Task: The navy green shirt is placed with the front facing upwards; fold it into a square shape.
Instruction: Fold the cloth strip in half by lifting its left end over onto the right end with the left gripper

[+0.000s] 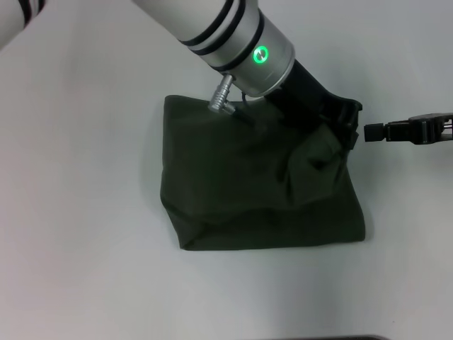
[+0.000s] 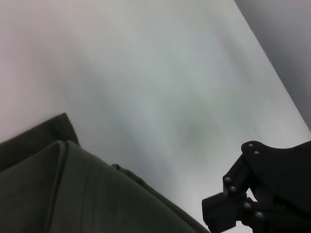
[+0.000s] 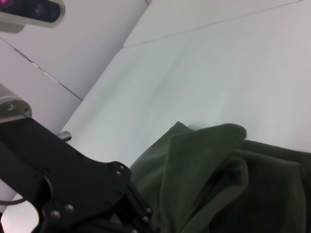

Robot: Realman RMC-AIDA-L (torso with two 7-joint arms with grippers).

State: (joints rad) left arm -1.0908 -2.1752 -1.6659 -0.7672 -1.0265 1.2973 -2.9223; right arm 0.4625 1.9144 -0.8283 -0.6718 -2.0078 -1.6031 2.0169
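The navy green shirt [image 1: 248, 191] lies folded into a rough square, plain green side up, with no lettering showing. My left arm reaches across from the far left. Its gripper [image 1: 338, 126] is down on the shirt's far right corner, shut on the cloth, which bunches up in wrinkles beneath it. The right wrist view shows that same gripper [image 3: 121, 204] against a raised fold of the shirt [image 3: 218, 179]. My right gripper [image 1: 371, 132] hovers just off the shirt's right edge, close to the left one. It also appears in the left wrist view [image 2: 228, 208], beside the shirt [image 2: 73, 194].
The shirt rests on a plain white table [image 1: 85, 212]. A dark edge [image 1: 340, 337] runs along the near side of the table. A wall panel [image 3: 87, 43] rises beyond the table in the right wrist view.
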